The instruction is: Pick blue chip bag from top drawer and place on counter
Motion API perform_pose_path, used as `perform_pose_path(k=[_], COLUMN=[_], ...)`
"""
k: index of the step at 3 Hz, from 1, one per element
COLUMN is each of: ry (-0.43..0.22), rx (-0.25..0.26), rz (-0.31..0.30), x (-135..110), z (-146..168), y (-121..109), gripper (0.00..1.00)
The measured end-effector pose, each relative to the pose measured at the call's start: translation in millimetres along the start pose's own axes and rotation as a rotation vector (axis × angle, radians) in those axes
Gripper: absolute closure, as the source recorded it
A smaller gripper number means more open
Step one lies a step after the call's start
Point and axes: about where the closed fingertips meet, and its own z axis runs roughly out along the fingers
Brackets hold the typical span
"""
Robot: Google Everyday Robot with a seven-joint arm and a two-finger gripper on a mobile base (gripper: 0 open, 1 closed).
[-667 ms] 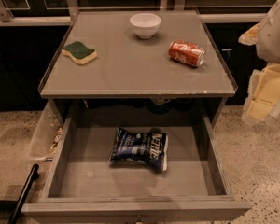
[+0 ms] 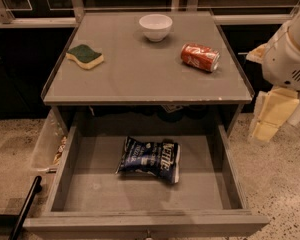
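Note:
The blue chip bag [image 2: 150,159], crinkled navy foil with white lettering, lies flat in the middle of the open top drawer [image 2: 100,184]. The drawer is pulled out toward me below the grey counter [image 2: 140,74]. My gripper [image 2: 270,119], cream-coloured on a white arm, hangs at the right edge of the view. It is outside the drawer's right wall, above the floor and above counter height, well apart from the bag and holding nothing that I can see.
On the counter stand a white bowl [image 2: 155,26] at the back, a green-yellow sponge [image 2: 85,56] at the left and a red soda can [image 2: 200,57] on its side at the right. A narrow clear bin [image 2: 45,144] and a black handle [image 2: 25,206] sit left of the drawer. Speckled floor [image 2: 285,184] lies to the right.
My gripper has come slightly lower and a little to the left, toward the drawer's right side. The bag and the things on the counter have not moved.

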Motion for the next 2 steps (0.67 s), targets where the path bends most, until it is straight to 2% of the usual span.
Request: perform_pose_path(k=[1, 2], ry=[-0.020, -0.033], rx=[-0.016, -0.058], rz=[-0.028, -0.043], x=[-5, -5], z=[30, 68], y=[9, 20], gripper=[0.00, 0.00])
